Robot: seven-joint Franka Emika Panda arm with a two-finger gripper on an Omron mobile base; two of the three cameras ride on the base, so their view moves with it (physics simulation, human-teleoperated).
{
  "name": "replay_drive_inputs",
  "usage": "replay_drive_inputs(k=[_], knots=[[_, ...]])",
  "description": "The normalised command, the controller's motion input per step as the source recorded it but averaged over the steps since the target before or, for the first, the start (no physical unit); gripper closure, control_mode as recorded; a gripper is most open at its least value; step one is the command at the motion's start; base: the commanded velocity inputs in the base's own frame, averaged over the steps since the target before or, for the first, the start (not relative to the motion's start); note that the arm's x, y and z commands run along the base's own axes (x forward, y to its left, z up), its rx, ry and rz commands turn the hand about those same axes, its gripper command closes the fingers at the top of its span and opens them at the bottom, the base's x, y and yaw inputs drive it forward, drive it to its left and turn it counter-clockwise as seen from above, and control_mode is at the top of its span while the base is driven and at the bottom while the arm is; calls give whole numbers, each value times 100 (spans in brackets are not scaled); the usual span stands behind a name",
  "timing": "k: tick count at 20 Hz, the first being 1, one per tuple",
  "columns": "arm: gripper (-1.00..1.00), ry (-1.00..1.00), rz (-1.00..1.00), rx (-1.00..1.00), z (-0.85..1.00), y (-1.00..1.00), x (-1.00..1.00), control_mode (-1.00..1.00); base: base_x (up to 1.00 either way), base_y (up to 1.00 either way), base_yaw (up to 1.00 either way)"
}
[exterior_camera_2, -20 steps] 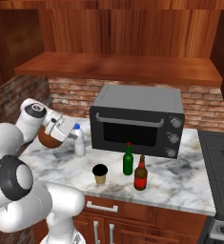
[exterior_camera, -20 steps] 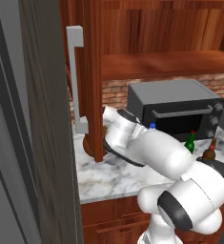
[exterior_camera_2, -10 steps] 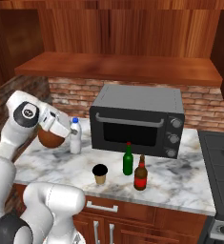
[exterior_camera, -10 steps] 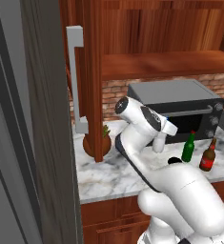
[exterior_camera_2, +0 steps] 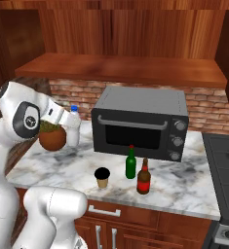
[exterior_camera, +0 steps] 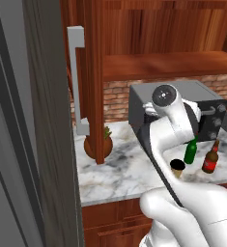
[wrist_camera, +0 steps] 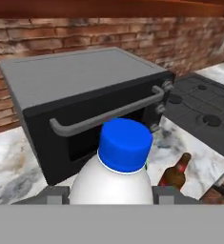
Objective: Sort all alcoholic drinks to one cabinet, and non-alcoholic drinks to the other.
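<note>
One white plastic bottle point(wrist_camera: 114, 178) with blue cap sitting between gripper point(wrist_camera: 111, 194) fingers, jaws part-open and closed against its sides; bottle lifted above marble counter point(exterior_camera_2: 62, 165), left of toaster oven point(exterior_camera_2: 143, 121). Two glass bottles standing side by side on counter: green bottle point(exterior_camera_2: 130, 163), brown bottle point(exterior_camera_2: 143, 177). One coffee cup point(exterior_camera_2: 102, 177) just left of them. Right base view showing round potted plant point(exterior_camera_2: 52, 137) beside lifted bottle; left base view adding tall grey handle point(exterior_camera: 75, 82).
</note>
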Motion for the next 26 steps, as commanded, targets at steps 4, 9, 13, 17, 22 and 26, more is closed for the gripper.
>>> replay_drive_inputs(k=[4,9,13,17,22,26], knots=[[100,-14,29,0,92,2,-14,-100,0,0,0],[100,-6,29,0,92,6,-3,-100,0,0,0],[100,-4,28,0,76,28,0,-100,0,0,0],[100,-7,26,0,68,31,0,-100,0,0,0],[100,-11,21,0,54,30,0,-100,0,0,0],[100,-17,14,-1,22,23,0,-100,0,0,0]])
